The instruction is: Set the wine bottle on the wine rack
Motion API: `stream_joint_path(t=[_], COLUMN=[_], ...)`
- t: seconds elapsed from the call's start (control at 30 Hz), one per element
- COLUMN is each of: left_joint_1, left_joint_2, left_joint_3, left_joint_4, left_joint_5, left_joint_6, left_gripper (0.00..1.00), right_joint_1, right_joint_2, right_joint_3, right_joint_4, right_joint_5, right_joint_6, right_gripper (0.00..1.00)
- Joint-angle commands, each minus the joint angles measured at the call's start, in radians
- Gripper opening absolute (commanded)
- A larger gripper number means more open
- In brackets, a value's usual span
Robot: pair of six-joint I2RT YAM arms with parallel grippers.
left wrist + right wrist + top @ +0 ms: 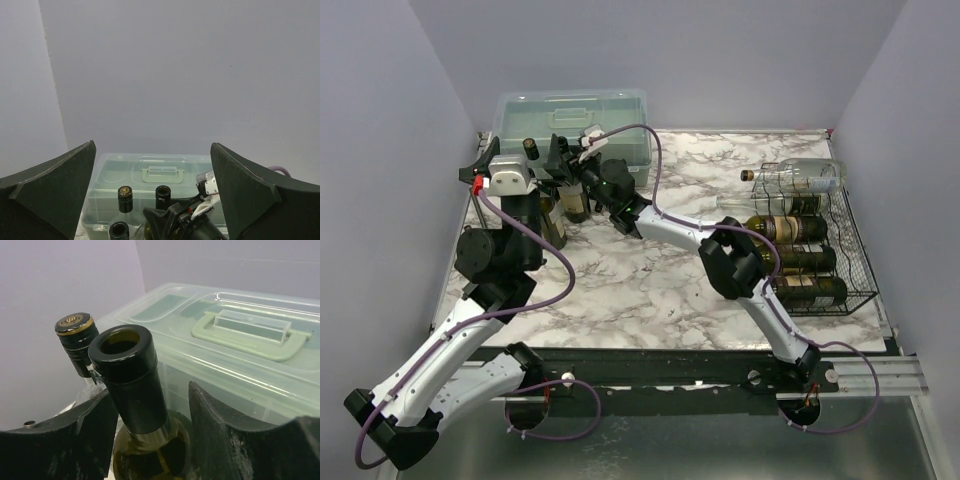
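The wine bottle (131, 385) is olive green with a black foil neck and an open mouth. It stands upright in front of the plastic box at the back left (575, 200). My right gripper (150, 390) is open, with its fingers on either side of the bottle's neck and a gap on the right side; it also shows in the top view (563, 160). My left gripper (152, 145) is wide open and empty, close to the left of the bottles (517, 158). The black wire wine rack (850, 262) stands at the right and holds several lying bottles.
A translucent grey-green plastic box with a handle (570, 115) sits at the back left, right behind the bottles. Two more bottles stand beside the target, one with a gold-topped black cap (75, 332) and one nearer (119, 230). A clear bottle (800, 178) lies on top of the rack.
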Motion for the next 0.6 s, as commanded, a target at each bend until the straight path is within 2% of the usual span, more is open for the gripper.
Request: stream_joint_path(t=[0.0,0.13,0.27,0.57], left_joint_1=[-0.004,-0.009,-0.012,-0.017], left_joint_2=[-0.014,-0.015,-0.013,-0.006], left_joint_3=[-0.014,-0.015,-0.015,-0.011], left_joint_4=[0.029,0.028,0.026,0.009], left_joint_5=[0.008,0.019,0.022,0.032], left_joint_6=[-0.006,-0.004,-0.004,-0.017], left_gripper=[0.99,0.98,0.97,0.97], right_joint_1=[0.007,0.008,0.007,0.008], right_joint_2=[-0.004,-0.038,-0.071,-0.237], right_joint_3=[-0.017,-0.057,-0.089,-0.320], right_joint_4=[-0.009,-0.004,0.016,0.147], right_joint_5=[0.011,-0.030,-0.042,0.017], right_joint_6=[-0.036,-0.044,-0.053,-0.173], right_gripper=[0.55,0.34,0.21,0.11])
